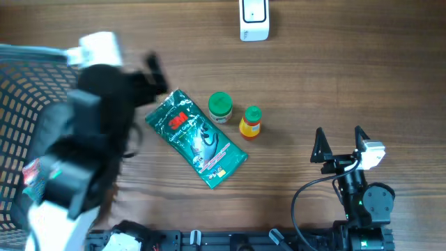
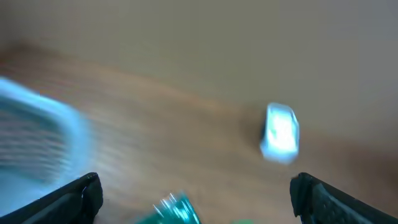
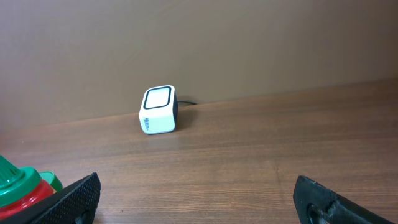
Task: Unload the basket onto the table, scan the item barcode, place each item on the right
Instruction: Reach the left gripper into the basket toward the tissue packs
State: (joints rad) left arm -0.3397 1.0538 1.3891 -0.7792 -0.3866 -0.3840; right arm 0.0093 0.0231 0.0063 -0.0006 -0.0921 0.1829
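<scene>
- Overhead: 3M packet (image 1: 197, 139) lies flat mid-frame on the table (image 1: 348, 70); scanner (image 1: 254, 21) sits top centre, well apart.
- Left fingers (image 2: 81, 196) spread wide, empty, blurred, just left of the packet; right fingers (image 3: 78, 196) also apart and empty, lower right.
- Likely step: the left arm reaches into the basket. Pinch the packet by an edge, not the flat face.
- Barcode side is not visible; find it before presenting to the scanner window.

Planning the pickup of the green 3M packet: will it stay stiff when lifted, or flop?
Probably floppy: the 3M packet looks like a thin flat pouch lying flush on the table, so it may sag from a pinched edge. Its glossy-looking film could slip when gripped. Being flat, it shouldn't roll.
</scene>
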